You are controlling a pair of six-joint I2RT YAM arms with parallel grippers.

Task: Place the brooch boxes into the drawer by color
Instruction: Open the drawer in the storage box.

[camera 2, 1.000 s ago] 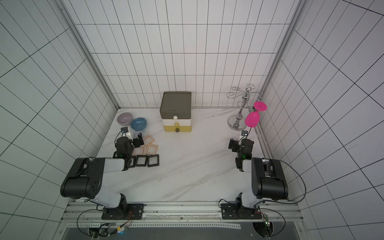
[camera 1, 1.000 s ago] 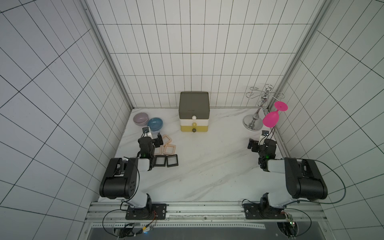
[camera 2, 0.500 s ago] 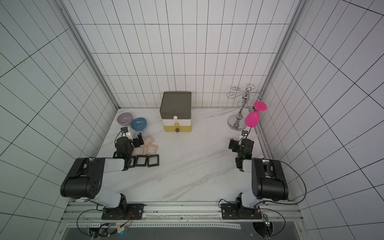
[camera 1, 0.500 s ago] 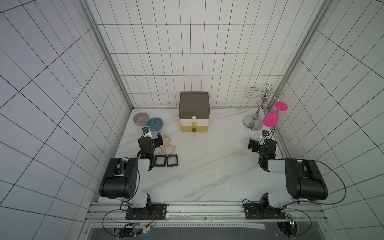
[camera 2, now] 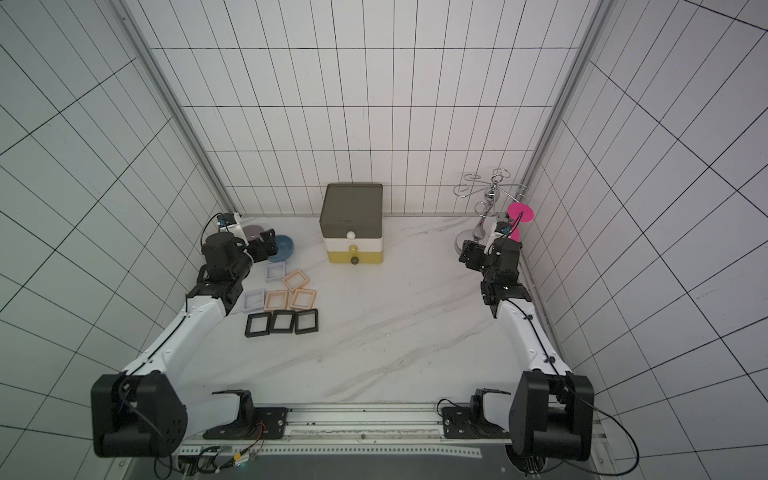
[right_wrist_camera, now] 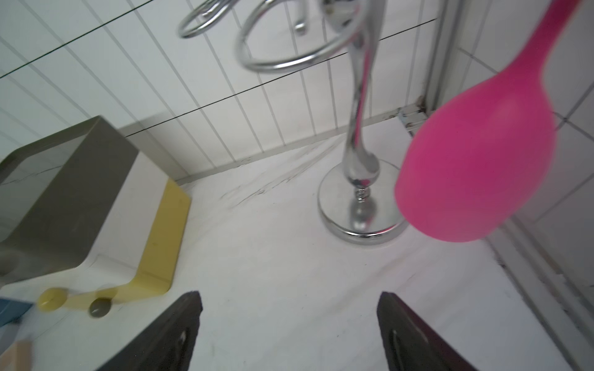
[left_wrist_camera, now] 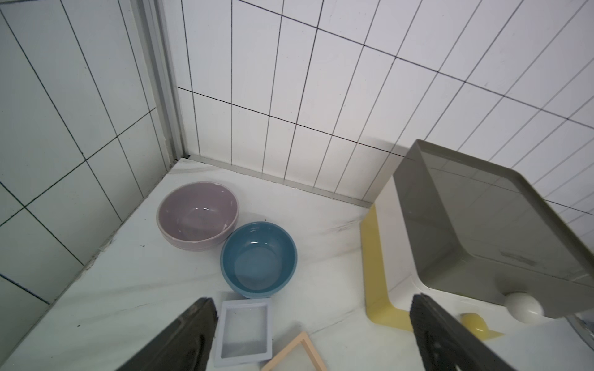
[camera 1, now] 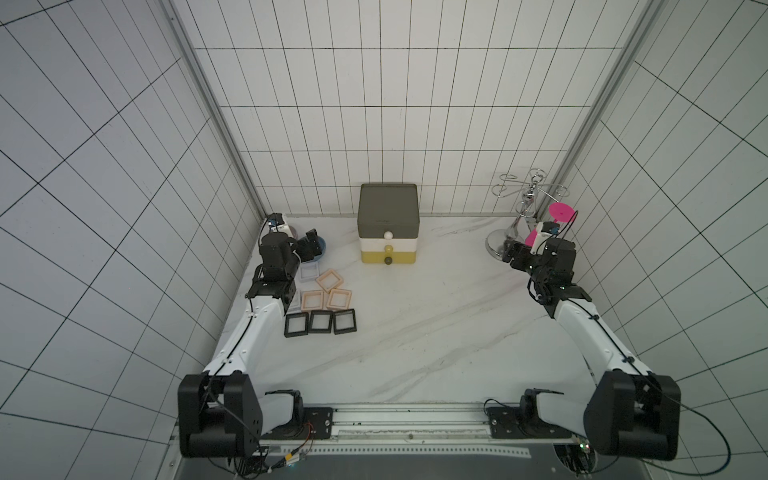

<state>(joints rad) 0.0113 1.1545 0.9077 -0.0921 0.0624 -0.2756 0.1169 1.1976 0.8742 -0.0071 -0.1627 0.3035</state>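
Both arms have risen lately: left pincer and right pincer gape empty, so the robot probably should pull a knob on the drawer straight out.

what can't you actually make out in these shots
- Inside the drawer: no tier's interior shows in any view.
- Lavender boxes: the left arm overhangs them in both top views, so a third may be hidden.
- Peach box: cut off by the picture's edge, left wrist view.
- Drawer knobs: smeared by blur, right wrist view.
- Black boxes: contents behind the windows too small to see, top views.
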